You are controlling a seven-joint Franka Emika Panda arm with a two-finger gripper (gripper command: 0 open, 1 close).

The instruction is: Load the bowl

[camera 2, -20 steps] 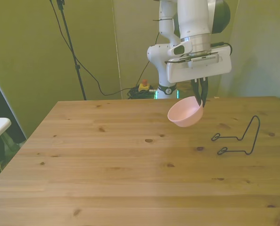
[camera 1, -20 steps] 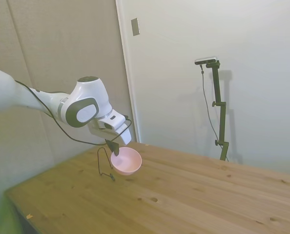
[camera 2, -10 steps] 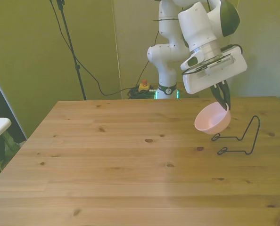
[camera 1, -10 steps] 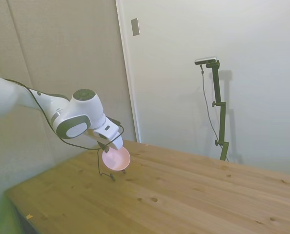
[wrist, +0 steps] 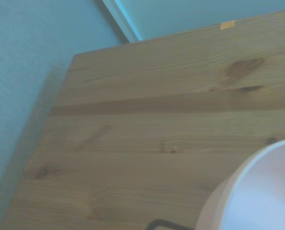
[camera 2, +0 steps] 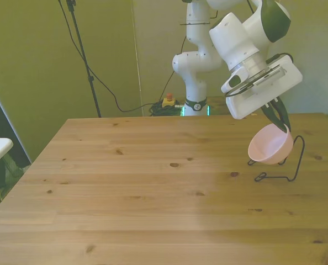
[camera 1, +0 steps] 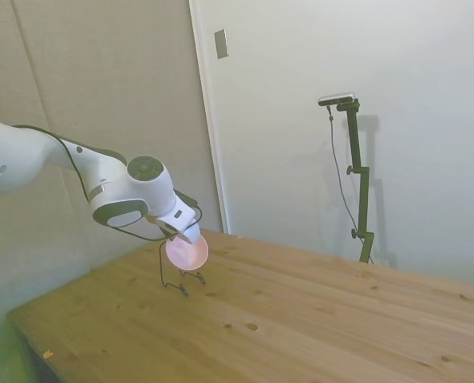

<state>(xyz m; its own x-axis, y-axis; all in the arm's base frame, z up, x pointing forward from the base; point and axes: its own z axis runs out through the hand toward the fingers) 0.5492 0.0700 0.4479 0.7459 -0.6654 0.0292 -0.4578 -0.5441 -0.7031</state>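
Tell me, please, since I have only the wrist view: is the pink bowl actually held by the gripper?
Observer: Yes. In the front view the gripper is shut on the rim of the bowl, which hangs clear of the table.
Operator: Is the dark wire at the edge of my picture a rack?
Observer: Yes, it is a black wire rack standing near the front view's right edge of the table, and the bowl is just in front of its upright loop.
Operator: Is the bowl level?
Observer: No. The side view shows it tipped steeply, with its opening facing sideways. I cannot tell whether it touches the rack.
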